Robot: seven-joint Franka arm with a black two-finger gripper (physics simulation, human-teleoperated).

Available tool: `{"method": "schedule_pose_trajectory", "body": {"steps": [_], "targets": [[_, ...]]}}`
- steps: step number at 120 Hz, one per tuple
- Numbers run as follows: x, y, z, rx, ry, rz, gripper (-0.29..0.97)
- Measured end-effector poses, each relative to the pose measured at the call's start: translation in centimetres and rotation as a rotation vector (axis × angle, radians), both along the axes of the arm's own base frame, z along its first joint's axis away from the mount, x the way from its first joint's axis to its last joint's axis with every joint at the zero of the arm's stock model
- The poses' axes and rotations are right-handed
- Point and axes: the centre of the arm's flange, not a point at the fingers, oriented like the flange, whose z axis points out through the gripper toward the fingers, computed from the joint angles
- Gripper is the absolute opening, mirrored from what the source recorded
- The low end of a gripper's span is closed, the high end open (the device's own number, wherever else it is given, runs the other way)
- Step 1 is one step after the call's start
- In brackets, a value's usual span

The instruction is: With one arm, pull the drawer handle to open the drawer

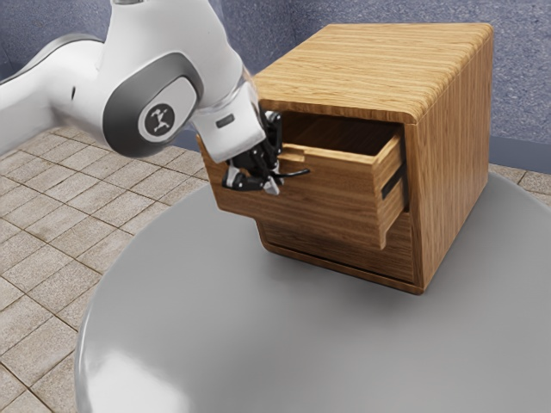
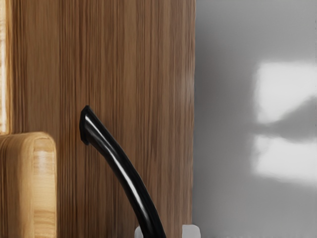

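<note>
Exterior view: a boxy wooden cabinet (image 1: pixel 448 138) with rounded edges and a streaky warm grain stands on a round, smooth grey tabletop (image 1: pixel 284 344) with a soft sheen. The cabinet's upper drawer (image 1: pixel 344 194) stands partly pulled out of the cabinet's front, so its open top and one side panel with a dark slot show. Below it the cabinet's lower front sits flush. A thin, glossy black handle (image 1: pixel 293 174) curves off the drawer's face. The white-and-grey arm (image 1: pixel 129 77) reaches to the cabinet's front, and its black tool (image 1: pixel 256 182) sits right at the handle. Whether the tool is pinching the handle or merely spread around it cannot be told.

In the wrist view the handle (image 2: pixel 119 168) is a bowed black bar with a bright highlight, set against the drawer's (image 2: pixel 124 64) fine, straight-grained panel, with the grey tabletop (image 2: pixel 228 173) beside it carrying pale window-like reflections.

Around the cabinet's tabletop lies a floor (image 1: pixel 52 232) of beige square tiles with dark joints, and behind the cabinet rises a mottled blue-grey wall (image 1: pixel 284 26).
</note>
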Motion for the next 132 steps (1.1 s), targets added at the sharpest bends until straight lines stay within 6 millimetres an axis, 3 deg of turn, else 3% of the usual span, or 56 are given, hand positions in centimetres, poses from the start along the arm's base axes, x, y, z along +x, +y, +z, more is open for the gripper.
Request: {"method": "schedule_pose_trajectory", "body": {"steps": [81, 132], "targets": [[-5.8, -2.1, 0.8, 0.014, -0.005, 0.030, -0.10], [-8.1, -2.1, 0.6, 0.034, -0.043, 0.045, -0.11]]}}
